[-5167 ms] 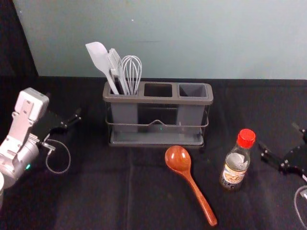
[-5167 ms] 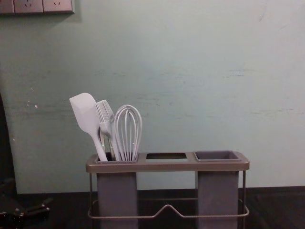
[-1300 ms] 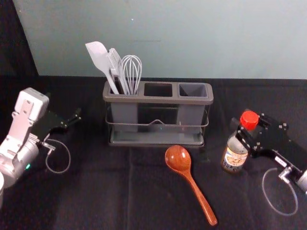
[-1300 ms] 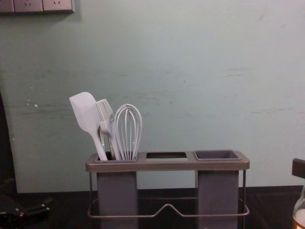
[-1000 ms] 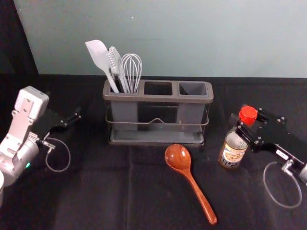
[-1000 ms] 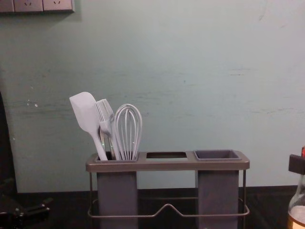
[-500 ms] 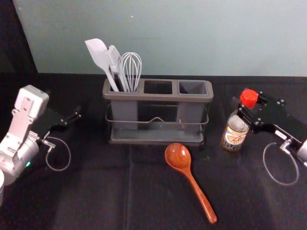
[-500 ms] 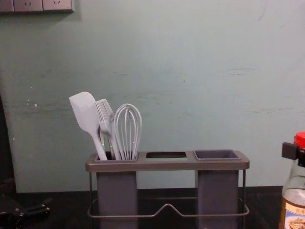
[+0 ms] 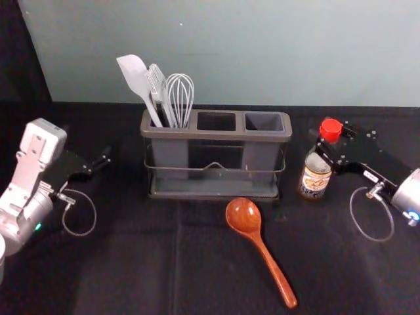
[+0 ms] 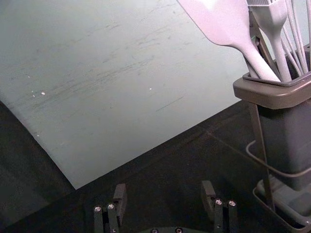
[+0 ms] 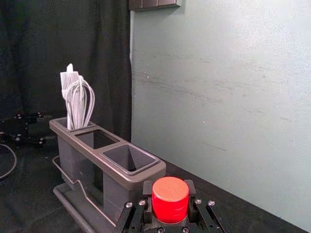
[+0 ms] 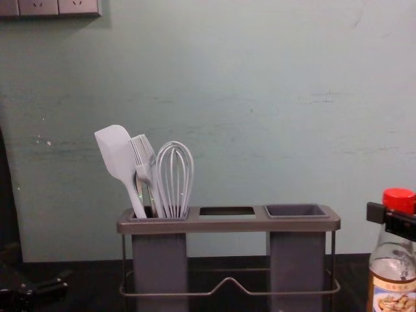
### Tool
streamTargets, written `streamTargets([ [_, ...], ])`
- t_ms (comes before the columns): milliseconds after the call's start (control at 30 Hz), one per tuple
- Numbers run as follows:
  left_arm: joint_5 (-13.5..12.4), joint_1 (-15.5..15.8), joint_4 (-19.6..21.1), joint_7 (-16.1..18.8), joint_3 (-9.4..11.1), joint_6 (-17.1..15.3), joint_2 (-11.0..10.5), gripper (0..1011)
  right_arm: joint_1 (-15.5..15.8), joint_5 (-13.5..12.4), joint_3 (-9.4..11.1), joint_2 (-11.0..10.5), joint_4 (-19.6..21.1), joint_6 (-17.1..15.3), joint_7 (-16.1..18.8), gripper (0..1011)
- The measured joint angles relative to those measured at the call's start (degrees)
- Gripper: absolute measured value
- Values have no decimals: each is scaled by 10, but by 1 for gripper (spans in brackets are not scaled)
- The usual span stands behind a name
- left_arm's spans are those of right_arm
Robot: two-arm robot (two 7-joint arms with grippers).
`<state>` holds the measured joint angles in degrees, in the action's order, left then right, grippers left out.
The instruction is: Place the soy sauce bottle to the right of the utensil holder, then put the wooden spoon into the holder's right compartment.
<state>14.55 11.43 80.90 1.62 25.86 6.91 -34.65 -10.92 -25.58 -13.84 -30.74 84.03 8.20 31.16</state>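
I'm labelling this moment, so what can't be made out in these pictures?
- Soy sauce bottle: base, chest view, cut off by the lower edge.
- Spatula: handle's lower end, chest view, behind the left compartment's wall.
- Label: lettering, head view, too small.
- Bottle's body: right wrist view, behind the red cap and right gripper.

There are one soy sauce bottle (image 9: 315,180), one wooden spoon (image 9: 243,215) and one three-opening utensil holder (image 9: 210,134). I count one spatula (image 9: 134,73), one basting brush (image 9: 157,83), one whisk (image 9: 180,95) and three wall sockets (image 12: 39,8).
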Motion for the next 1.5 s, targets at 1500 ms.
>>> streamTargets([
  [1500, 0, 0, 0, 0, 0, 0, 0, 1005, -44, 8, -14, 51, -84, 37, 1, 383],
])
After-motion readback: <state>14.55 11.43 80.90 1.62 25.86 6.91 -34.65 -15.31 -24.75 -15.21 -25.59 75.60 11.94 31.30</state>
